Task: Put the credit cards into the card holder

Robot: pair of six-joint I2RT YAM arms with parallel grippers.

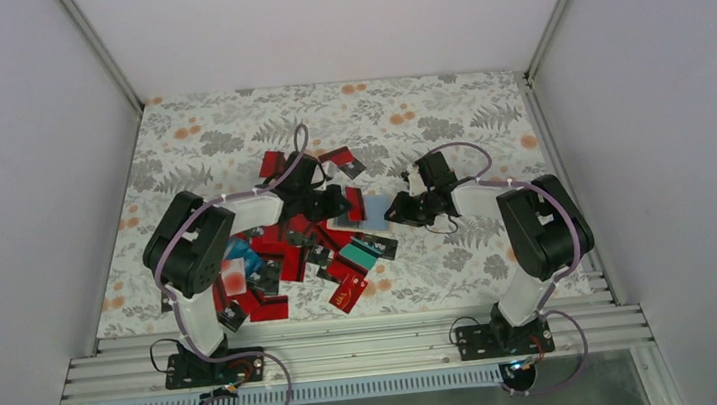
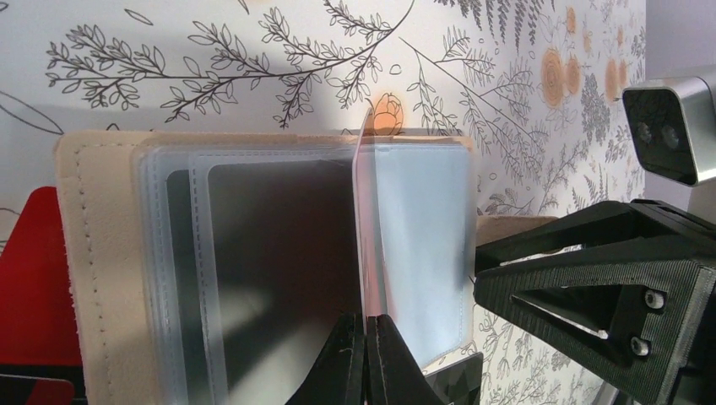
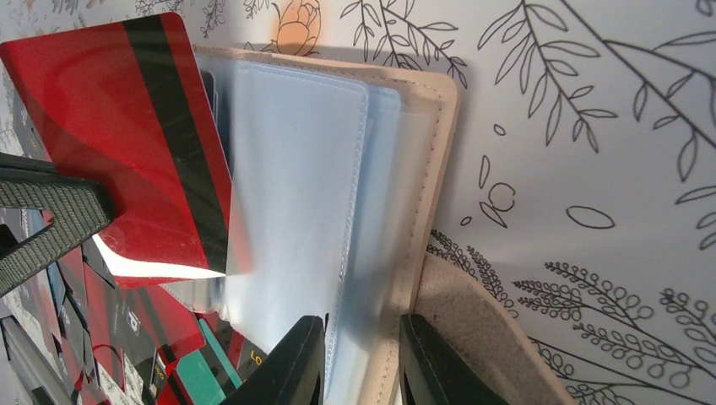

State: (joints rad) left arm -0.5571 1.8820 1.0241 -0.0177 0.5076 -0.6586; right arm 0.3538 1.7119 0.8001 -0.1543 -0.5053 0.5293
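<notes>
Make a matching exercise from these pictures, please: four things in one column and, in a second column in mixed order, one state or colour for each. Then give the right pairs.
Things
A. left tool
B. right tool
C. card holder
D. teal card

States
1. lies in the loose pile of cards
2. tan cover, clear sleeves inside
3. shut on a red card with a black stripe
4. part open at the card holder's edge

Pairs: A-3, B-4, C-2, D-1
</notes>
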